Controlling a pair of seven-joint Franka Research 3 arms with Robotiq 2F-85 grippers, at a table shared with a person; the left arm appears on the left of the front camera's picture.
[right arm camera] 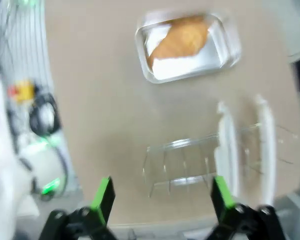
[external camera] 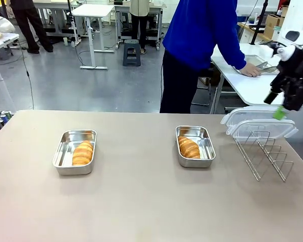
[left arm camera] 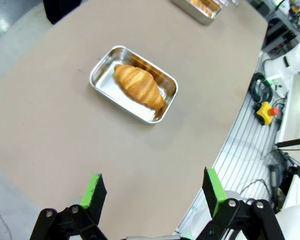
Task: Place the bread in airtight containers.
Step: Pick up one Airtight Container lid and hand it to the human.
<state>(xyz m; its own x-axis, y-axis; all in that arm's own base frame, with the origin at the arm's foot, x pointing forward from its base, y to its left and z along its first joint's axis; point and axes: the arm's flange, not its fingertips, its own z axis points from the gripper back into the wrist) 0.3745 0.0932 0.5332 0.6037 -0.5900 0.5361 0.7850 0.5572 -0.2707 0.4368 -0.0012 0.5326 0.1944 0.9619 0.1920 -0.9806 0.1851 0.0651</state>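
Two shiny steel containers stand on the table, each with one piece of golden bread inside. The left container (external camera: 63,151) holds bread (external camera: 83,153); the right container (external camera: 205,146) holds bread (external camera: 188,147). Clear lids (external camera: 257,123) stand upright in a wire rack (external camera: 265,154) at the right. My right gripper (external camera: 275,105) hangs open above the lids. In the left wrist view my left gripper (left arm camera: 154,192) is open high above a container (left arm camera: 104,80) with bread (left arm camera: 138,86). The blurred right wrist view shows my open right gripper (right arm camera: 162,195) over the rack (right arm camera: 182,167), lids (right arm camera: 245,145) and a container (right arm camera: 190,67) with bread (right arm camera: 180,37).
A person in a blue top (external camera: 202,30) stands at the table's far side, turned toward a neighbouring white table (external camera: 252,85). The second container (left arm camera: 202,7) peeks in at the top of the left wrist view. A yellow stop button (left arm camera: 266,112) sits beyond the table edge.
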